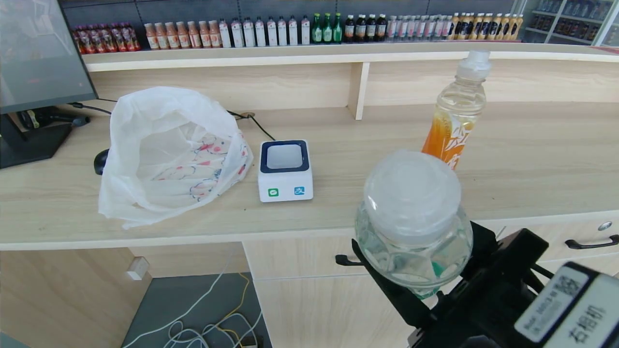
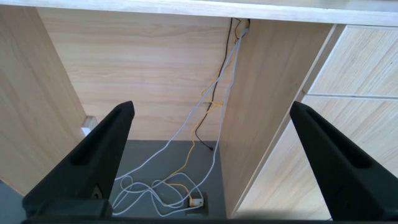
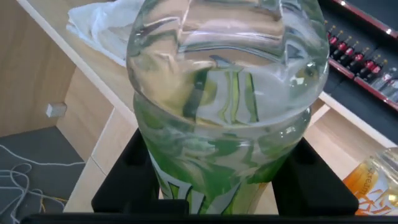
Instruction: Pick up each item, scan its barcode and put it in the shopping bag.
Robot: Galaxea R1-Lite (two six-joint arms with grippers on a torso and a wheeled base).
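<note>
Head view: my R gripper sits low, in front of the counter edge, clamped on the clear bottle, cap up. On the counter: orange bottle upright, scanner between it and the shopping bag.
L wrist view: my L gripper hangs below counter level, spread wide.
R wrist view: fingers pinch the bottle at its green label.

White floral-print bag, white-and-navy scanner, clear green-labelled bottle, orange bottle
</note>
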